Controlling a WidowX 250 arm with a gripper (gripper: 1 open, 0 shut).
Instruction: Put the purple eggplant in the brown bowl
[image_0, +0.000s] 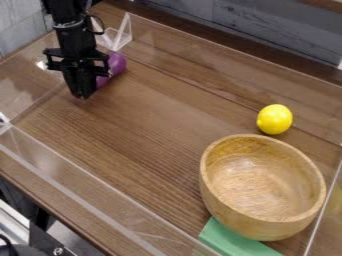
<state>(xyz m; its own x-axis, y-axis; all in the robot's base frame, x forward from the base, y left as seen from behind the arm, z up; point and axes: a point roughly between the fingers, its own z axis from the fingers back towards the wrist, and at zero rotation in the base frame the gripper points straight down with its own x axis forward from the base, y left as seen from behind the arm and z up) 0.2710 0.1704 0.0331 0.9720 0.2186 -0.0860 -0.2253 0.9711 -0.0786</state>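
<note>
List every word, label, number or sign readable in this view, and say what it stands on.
None. No text shows on the gripper, eggplant, yellow ball, bowl, green object or table.

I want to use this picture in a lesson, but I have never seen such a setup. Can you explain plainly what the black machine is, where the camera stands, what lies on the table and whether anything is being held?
The black machine at the upper left is a robot arm; its lower end is the gripper, pointing straight down at the table with its jaws shut. There is only one picture, taken from a camera set above and to one side, looking down across the wooden table, which has low clear walls around it. Right behind the gripper lies the purple eggplant, mostly hidden; the picture does not show whether it is gripped. At the lower right stands the brown bowl, empty, with a flat green object beside it. A yellow ball sits just beyond the bowl.
</note>
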